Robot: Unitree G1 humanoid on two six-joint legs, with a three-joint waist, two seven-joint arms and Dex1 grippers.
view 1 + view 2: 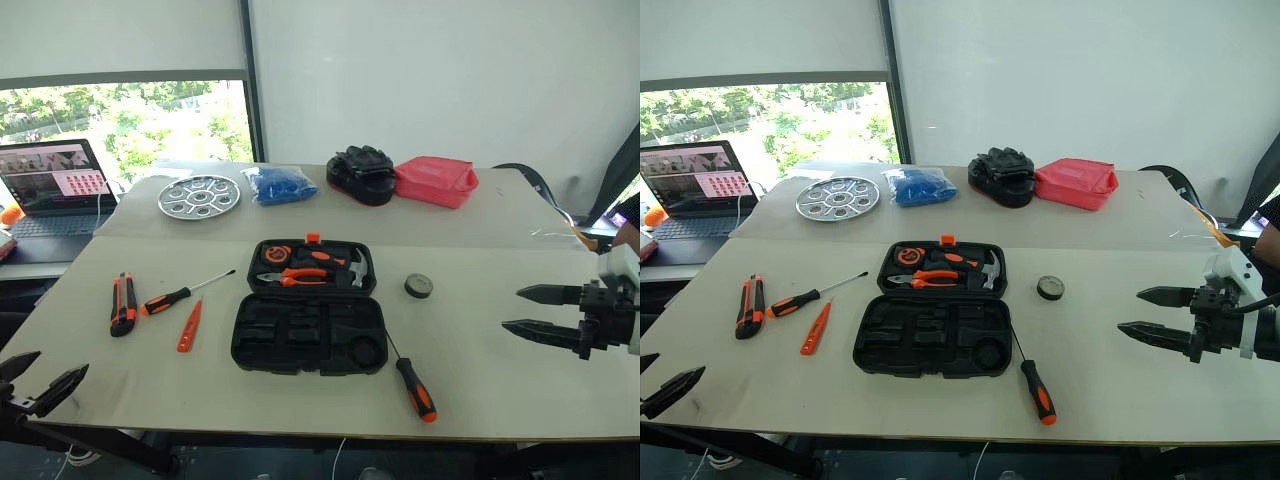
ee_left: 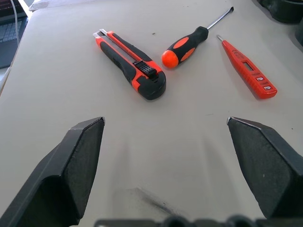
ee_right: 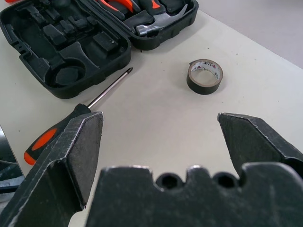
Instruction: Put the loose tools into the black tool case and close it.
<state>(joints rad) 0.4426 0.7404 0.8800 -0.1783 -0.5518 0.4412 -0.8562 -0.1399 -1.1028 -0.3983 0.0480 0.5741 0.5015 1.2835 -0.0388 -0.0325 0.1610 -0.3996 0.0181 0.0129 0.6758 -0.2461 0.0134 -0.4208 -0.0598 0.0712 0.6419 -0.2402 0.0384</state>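
The black tool case (image 1: pixel 300 338) lies open mid-table, its far half holding pliers and a hammer. To its left lie a utility knife (image 1: pixel 123 303), a long screwdriver (image 1: pixel 185 294) and a slim orange tester screwdriver (image 1: pixel 190 325). A second screwdriver (image 1: pixel 413 385) rests by the case's right front corner, and a round dark roll of tape (image 1: pixel 419 286) sits further right. My left gripper (image 1: pixel 60 364) hovers open at the front-left edge, short of the knife (image 2: pixel 130 64). My right gripper (image 1: pixel 512 308) is open, right of the tape (image 3: pixel 204 75).
Along the back stand a round silver tray (image 1: pixel 199 195), a blue bag (image 1: pixel 280 184), a lumpy black bundle (image 1: pixel 361 175) and a pinkish-red container (image 1: pixel 436 181). A laptop (image 1: pixel 55 190) sits on a desk at the far left. A person's arm (image 1: pixel 630 232) shows at the right edge.
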